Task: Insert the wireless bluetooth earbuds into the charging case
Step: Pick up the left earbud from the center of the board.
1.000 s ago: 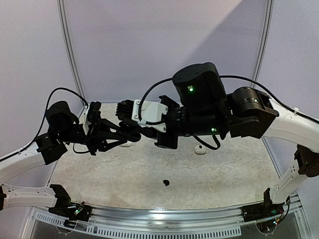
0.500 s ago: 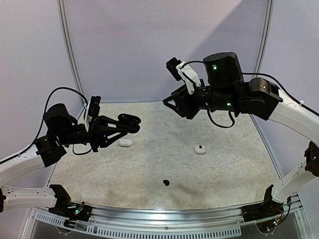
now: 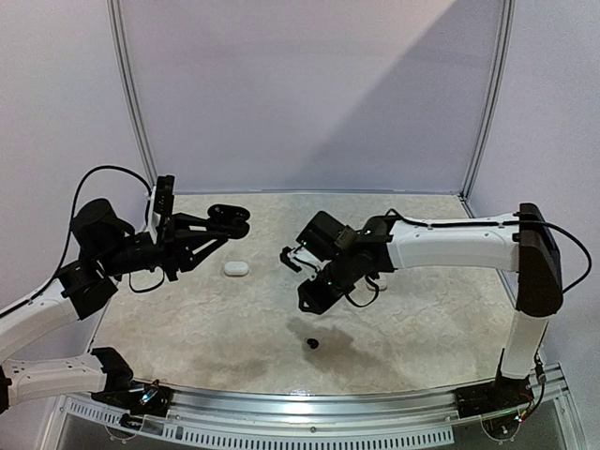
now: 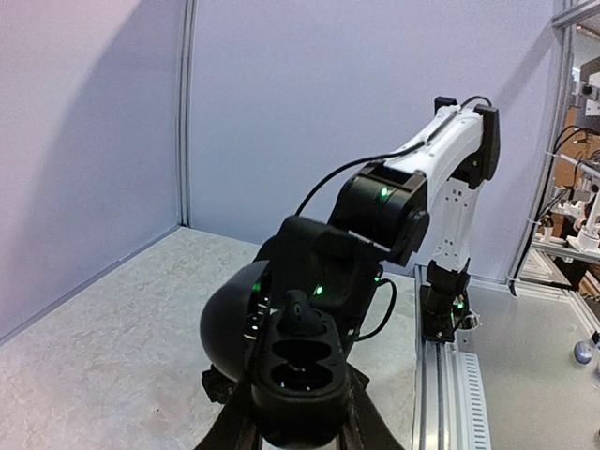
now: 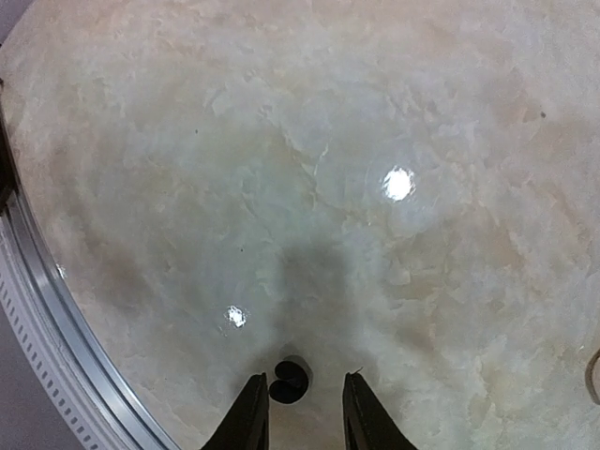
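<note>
My left gripper (image 3: pixel 228 217) is shut on an open black charging case (image 4: pixel 300 370), held above the table's back left, lid hanging toward the back. Its two wells look empty. A dark nub (image 4: pixel 297 311) sits at the case's far rim; I cannot tell whether it is an earbud. A round glossy black earbud (image 3: pixel 313 344) lies on the table near the front. My right gripper (image 3: pixel 308 300) hangs open just above it. In the right wrist view the earbud (image 5: pixel 291 382) lies between the open fingers of the gripper (image 5: pixel 303 401), closer to the left finger (image 5: pixel 249 412).
A small white oval piece (image 3: pixel 235 268) lies on the table below the held case; I cannot tell whether it is a bud or a case. The metal rail (image 3: pixel 309 405) runs along the table's front edge. Walls close the back and sides.
My right arm has left the held case, swung up and then down to the front, and now hangs over the black earbud. My left gripper has shifted slightly left with the case.
</note>
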Controlling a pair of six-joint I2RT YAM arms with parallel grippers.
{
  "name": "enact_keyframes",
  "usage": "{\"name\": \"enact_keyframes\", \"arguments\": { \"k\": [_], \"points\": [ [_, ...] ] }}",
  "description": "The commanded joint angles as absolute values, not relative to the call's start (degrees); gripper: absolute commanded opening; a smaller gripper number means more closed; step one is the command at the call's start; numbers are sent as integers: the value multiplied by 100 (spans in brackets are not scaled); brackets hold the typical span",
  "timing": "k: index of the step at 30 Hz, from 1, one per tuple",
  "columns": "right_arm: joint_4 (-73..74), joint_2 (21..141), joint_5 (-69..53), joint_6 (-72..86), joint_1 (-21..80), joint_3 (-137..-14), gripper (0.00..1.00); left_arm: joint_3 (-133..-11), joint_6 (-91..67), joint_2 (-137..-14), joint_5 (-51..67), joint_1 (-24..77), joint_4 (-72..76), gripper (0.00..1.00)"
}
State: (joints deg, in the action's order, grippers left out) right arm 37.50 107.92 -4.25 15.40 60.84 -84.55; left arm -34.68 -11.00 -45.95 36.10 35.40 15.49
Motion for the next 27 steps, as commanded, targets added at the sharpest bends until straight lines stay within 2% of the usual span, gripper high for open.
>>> {"name": "enact_keyframes", "arguments": {
  "k": [1, 6, 10, 27],
  "points": [
    [3854, 11088, -782, 1997, 6048, -8300, 27, -3351, -1119, -4442, 3594, 3415, 1528, 0],
    [3594, 11315, -1108, 2379, 6054, -8076, 27, -3266, -1107, -4412, 3595, 3401, 1631, 0],
    [3768, 11440, -944, 2451, 6053, -8039, 23, -3282, -1084, -4379, 3603, 3393, 1598, 0],
    [3683, 11654, -1204, 2561, 6089, -7818, 23, -3270, -1004, -4419, 3639, 3393, 1612, 0]
  ]
}}
